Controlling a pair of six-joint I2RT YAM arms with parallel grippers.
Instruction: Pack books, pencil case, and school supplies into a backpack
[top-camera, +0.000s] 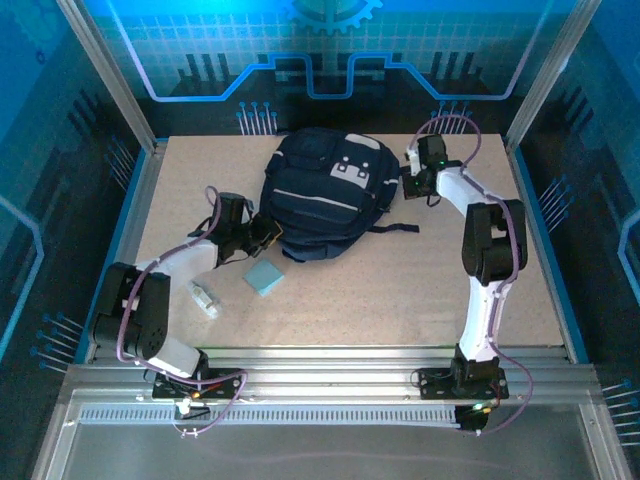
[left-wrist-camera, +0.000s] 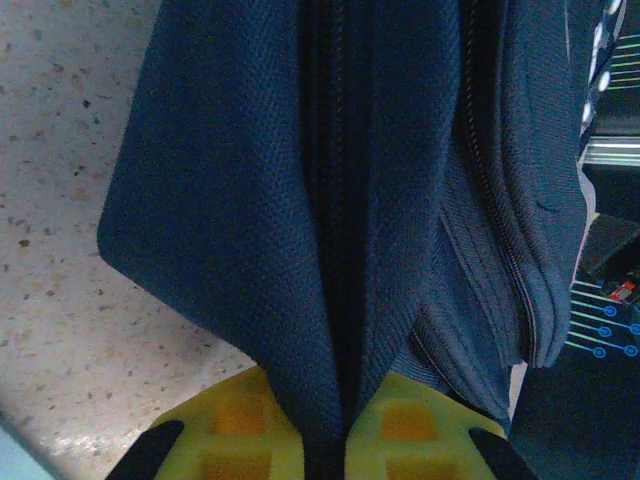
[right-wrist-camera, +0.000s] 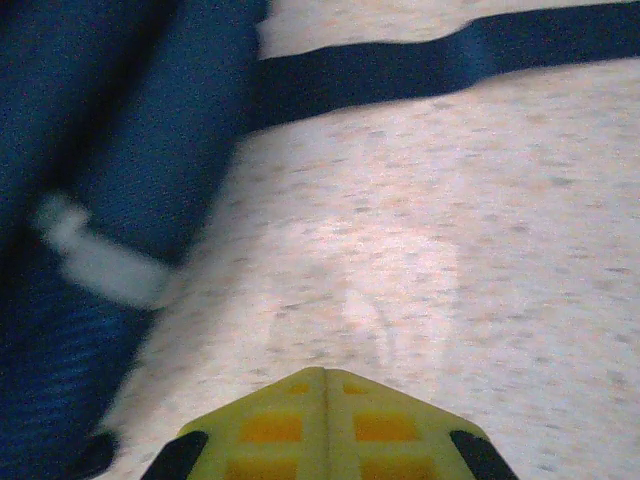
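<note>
Top external view: we see the backpack (top-camera: 320, 195) lying flat at the far middle of the desk (top-camera: 420, 300), with the blue pad (top-camera: 265, 278) on the bare surface just beside its near left corner. What do we make of the grip?

— Left wrist view gives it to us: the left fingers (left-wrist-camera: 240, 430) are clamped on a fold of navy fabric right beside the zipper (left-wrist-camera: 325, 150). The right fingers (right-wrist-camera: 270, 428) are pressed together on nothing, hovering over bare desk next to the bag's right side, a strap (right-wrist-camera: 450, 55) trailing across beyond them.

— So where do we think it could go sour?

— We'd say the pinch is thin. Pull hard and the cloth may slip out. Or the whole bag may slide along the desk instead of opening, since nothing pins the other side.

— And the pad?

— It sits close to the left arm. A sweep of the wrist or a dragged bag could shove it away or bury it. We'd also watch the strap, which could snag the right fingers if they move in low.
</note>
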